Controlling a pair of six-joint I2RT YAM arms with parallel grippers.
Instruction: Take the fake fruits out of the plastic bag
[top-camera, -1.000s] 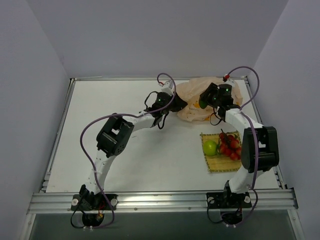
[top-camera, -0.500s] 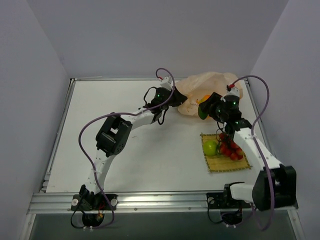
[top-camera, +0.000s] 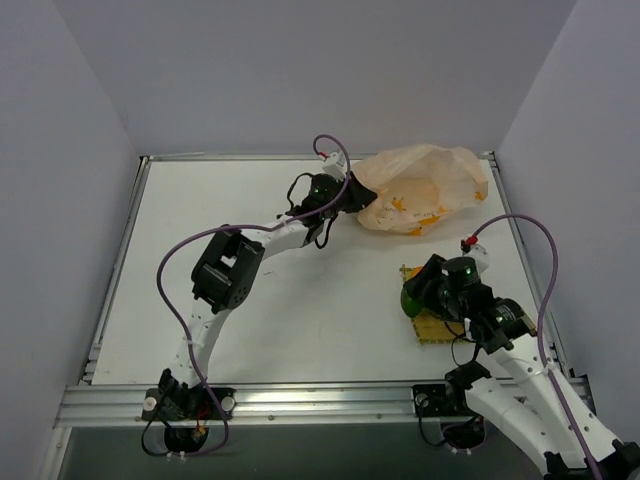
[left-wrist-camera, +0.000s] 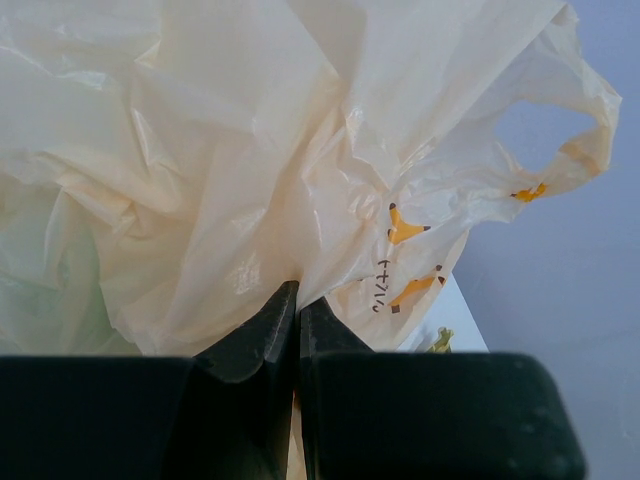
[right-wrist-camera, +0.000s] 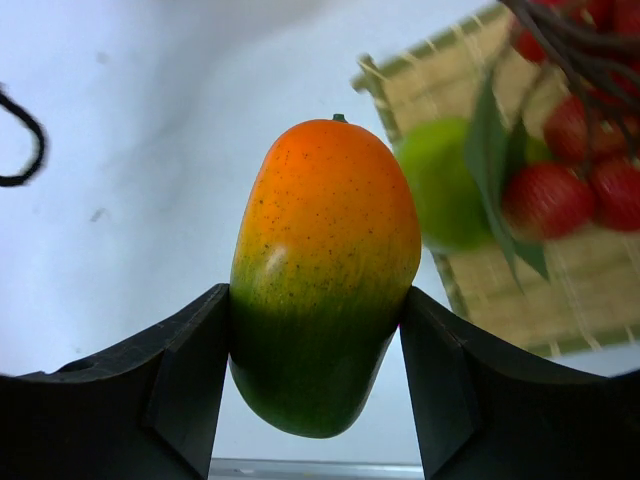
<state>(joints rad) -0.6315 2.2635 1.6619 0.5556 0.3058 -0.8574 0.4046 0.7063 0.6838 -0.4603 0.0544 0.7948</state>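
The cream plastic bag (top-camera: 420, 188) lies at the back right of the table. My left gripper (top-camera: 350, 198) is shut on its left edge, and in the left wrist view the thin film (left-wrist-camera: 250, 150) is pinched between the closed tips (left-wrist-camera: 297, 297). My right gripper (right-wrist-camera: 318, 300) is shut on a green-orange mango (right-wrist-camera: 325, 270), held above the table beside the woven mat's left edge. In the top view that gripper (top-camera: 412, 297) hides most of the mat (top-camera: 432, 328). On the mat (right-wrist-camera: 500, 280) rest a round green fruit (right-wrist-camera: 440, 190) and small red fruits (right-wrist-camera: 560, 190).
Grey walls enclose the white table on three sides. A metal rail (top-camera: 320, 400) with both arm bases runs along the near edge. The left arm's elbow (top-camera: 228, 270) stands over the table's middle left, with its purple cable looping above.
My right arm has drawn back from the bag's mouth toward the near right, carrying the mango to the mat's left edge. The left gripper stays shut on the bag, which now shows fully.
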